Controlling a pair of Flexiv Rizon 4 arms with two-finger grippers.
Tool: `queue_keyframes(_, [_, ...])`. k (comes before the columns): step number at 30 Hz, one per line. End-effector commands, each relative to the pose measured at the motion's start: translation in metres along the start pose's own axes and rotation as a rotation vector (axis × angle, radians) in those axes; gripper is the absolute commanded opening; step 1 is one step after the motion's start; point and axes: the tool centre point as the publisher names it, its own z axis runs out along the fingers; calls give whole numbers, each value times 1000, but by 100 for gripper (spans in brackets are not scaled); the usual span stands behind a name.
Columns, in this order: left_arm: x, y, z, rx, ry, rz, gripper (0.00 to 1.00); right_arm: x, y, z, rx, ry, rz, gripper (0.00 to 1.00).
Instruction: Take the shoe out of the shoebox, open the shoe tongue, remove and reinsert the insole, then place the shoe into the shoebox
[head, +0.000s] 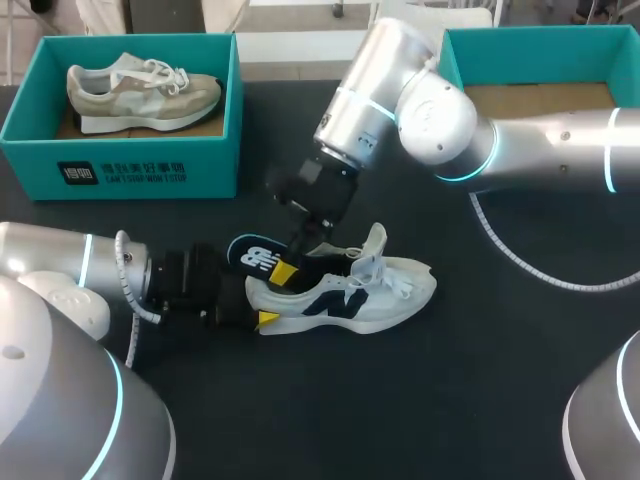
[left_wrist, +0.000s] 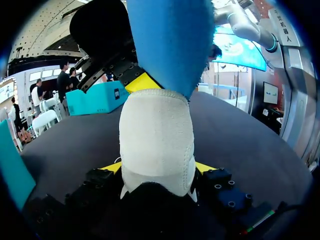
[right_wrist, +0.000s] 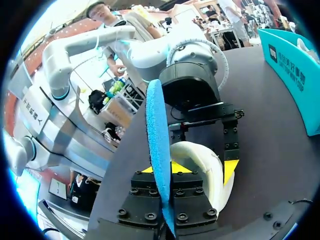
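The white shoe (head: 350, 295) with the navy side mark is lying on its sole on the black table (head: 480, 400), outside both boxes. Its heel is sitting between the fingers of the left tool (head: 258, 303), which is gripping it from two sides. In the left wrist view the yellow tips (left_wrist: 206, 168) are pressing against either side of the padded heel. The insole (head: 256, 258), blue underneath and black on top, is sticking up out of the shoe's opening at the heel end, just above the left tool. The right tool (head: 287, 270) is coming down from above and pinching this insole, its fingers standing narrow around the thin sheet. In the right wrist view the blue edge is running straight between that tool's own fingers, and the left tool is facing it just ahead. The tongue and loose laces are lying on the far side of the right tool, toward the toe. An empty teal shoebox (head: 520, 45) is standing well behind the right tool, past the right arm (head: 450, 130). A second teal shoebox (head: 120, 165), holding a beige shoe (head: 140, 92), is standing well beyond the left tool
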Motion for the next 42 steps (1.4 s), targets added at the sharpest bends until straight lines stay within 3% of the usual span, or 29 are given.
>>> queue_keyframes(1, [1,3,2,1,-1,0,0,-4,4,-4,4,26,-6,0])
queue_keyframes(2, [1,3,2,1,-1,0,0,-4,3,-4,3,26,-6,0])
queue_keyframes(3, [1,3,2,1,-1,0,0,-5,2,-3,1,25,0,22])
queue_keyframes(4, [1,3,2,1,-1,0,0,-5,2,-3,0,25,2,38])
queue_keyframes(5, [1,3,2,1,-1,0,0,-5,2,-2,-5,20,3,45])
queue_keyframes(8, [1,3,2,1,-1,0,0,-7,3,-1,-12,12,1,47])
queue_keyframes(20, [1,3,2,1,-1,0,0,-13,-4,-8,-39,-17,14,40])
queue_keyframes(22, [1,3,2,1,-1,0,0,-13,-4,-9,-40,-19,15,34])
queue_keyframes(24, [1,3,2,1,-1,0,0,-13,-4,-10,-41,-20,15,22])
queue_keyframes(26, [1,3,2,1,-1,0,0,-14,-4,-10,-40,-19,16,3])
queue_keyframes(27, [1,3,2,1,-1,0,0,-14,-4,-11,-40,-19,16,0])
queue_keyframes(35, [1,3,2,1,-1,0,0,-10,5,-19,-62,-33,7,0])
queue_keyframes(39, [1,3,2,1,-1,0,0,2,23,-33,-165,-107,-11,0])
queue_keyframes(42, [1,3,2,1,-1,0,0,8,42,-41,-200,-114,-9,0])
